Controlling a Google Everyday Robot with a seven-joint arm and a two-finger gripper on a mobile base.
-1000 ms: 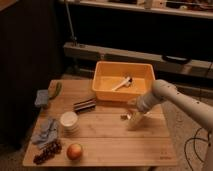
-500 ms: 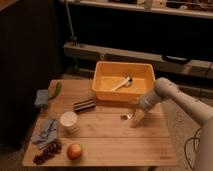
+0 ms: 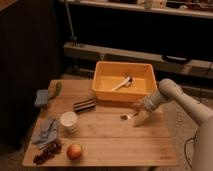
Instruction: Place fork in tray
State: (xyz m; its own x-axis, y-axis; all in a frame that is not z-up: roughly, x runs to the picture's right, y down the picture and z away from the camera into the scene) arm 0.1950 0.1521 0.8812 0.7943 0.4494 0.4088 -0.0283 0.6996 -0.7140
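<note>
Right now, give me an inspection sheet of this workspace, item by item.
Surface: wooden table, lit from above.
Fork: fork lying on the table, right of centre, at the claw, outside the tray.
Tray: yellow tray at the back edge, a pale utensil inside.
Clutter: white cup, apple, grapes, blue cloth, dark bar, sponge.
Claw: claw low over the table, right of the fork.
Cables: one near the floor at right.
Surroundings: dark shelving behind.
</note>
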